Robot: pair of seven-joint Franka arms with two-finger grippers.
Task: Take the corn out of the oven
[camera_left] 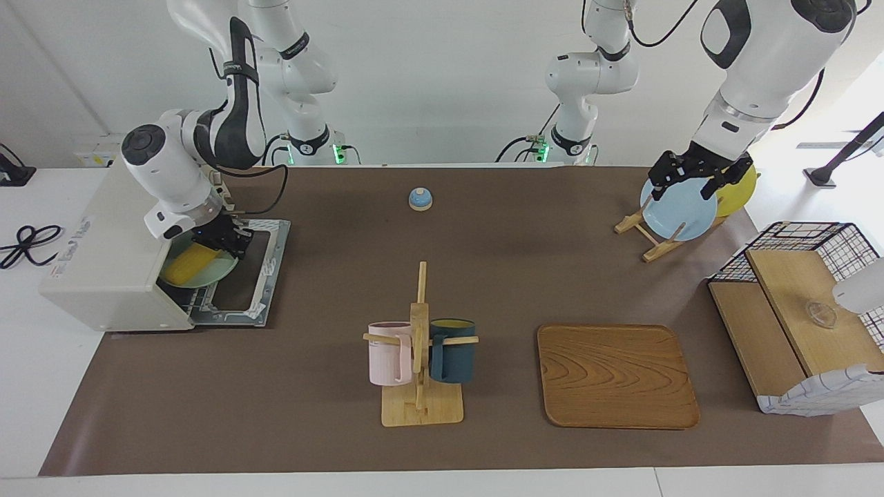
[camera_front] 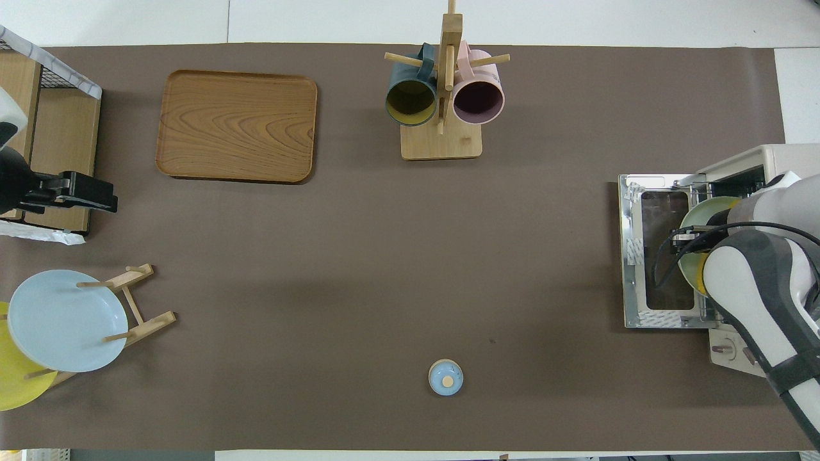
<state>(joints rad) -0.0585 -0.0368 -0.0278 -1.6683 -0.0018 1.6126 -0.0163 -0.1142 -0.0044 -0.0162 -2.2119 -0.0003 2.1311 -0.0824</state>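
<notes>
The oven (camera_left: 103,262) stands at the right arm's end of the table with its glass door (camera_left: 254,279) dropped flat. In its mouth a pale green plate (camera_left: 210,275) carries the yellow corn (camera_left: 188,266). My right gripper (camera_left: 226,241) is over the door at the plate's rim and looks shut on it. From overhead the right arm hides most of the corn (camera_front: 699,282); part of the plate (camera_front: 702,214) shows. My left gripper (camera_left: 697,178) waits open high up, to one side of the blue plate (camera_left: 680,210) in a wooden rack.
A mug tree (camera_left: 420,359) with a pink and a dark blue mug stands mid-table, beside a wooden tray (camera_left: 617,376). A small blue bell (camera_left: 420,199) lies nearer the robots. A wire-and-wood basket box (camera_left: 801,317) and a yellow plate (camera_left: 739,190) are at the left arm's end.
</notes>
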